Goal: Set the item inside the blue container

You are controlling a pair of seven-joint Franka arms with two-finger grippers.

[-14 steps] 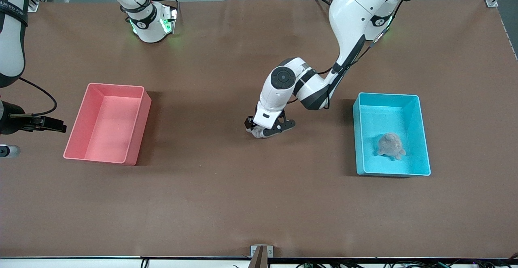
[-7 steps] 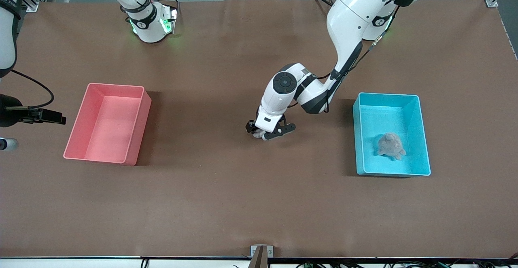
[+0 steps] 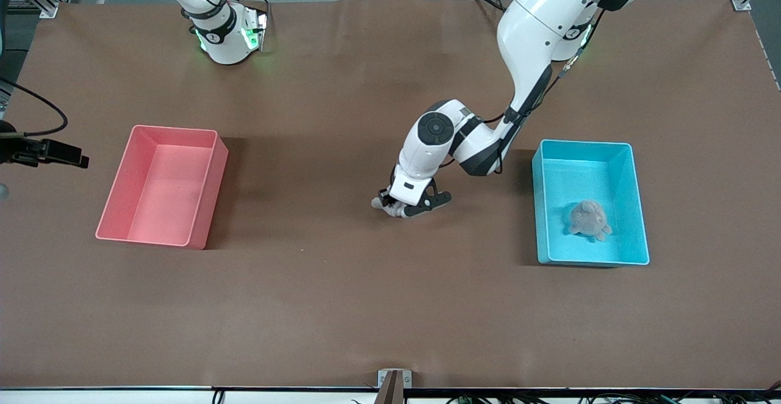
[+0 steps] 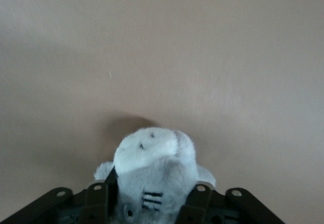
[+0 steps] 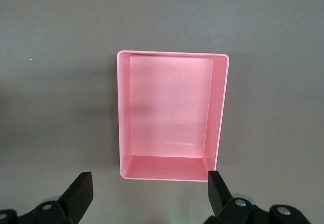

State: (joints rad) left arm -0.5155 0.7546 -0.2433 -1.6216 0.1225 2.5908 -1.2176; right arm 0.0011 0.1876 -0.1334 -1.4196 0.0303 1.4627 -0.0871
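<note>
The item is a small pale grey plush toy lying on the brown table near its middle; under the hand only a bit of the plush toy shows in the front view. My left gripper is down on it, and the left gripper has a black finger pressed into the fur on each side, closing on the toy. The blue container stands toward the left arm's end of the table with a grey plush animal inside. My right gripper hangs open and empty high over the pink bin's end of the table.
A pink bin stands toward the right arm's end of the table, and the pink bin is bare inside. The right gripper shows at the edge of the front view. Brown table lies between the two bins.
The left gripper's fingers have closed in onto the plush toy, and the hand has shifted slightly toward the front camera. The right arm has drawn farther out of the front view.
</note>
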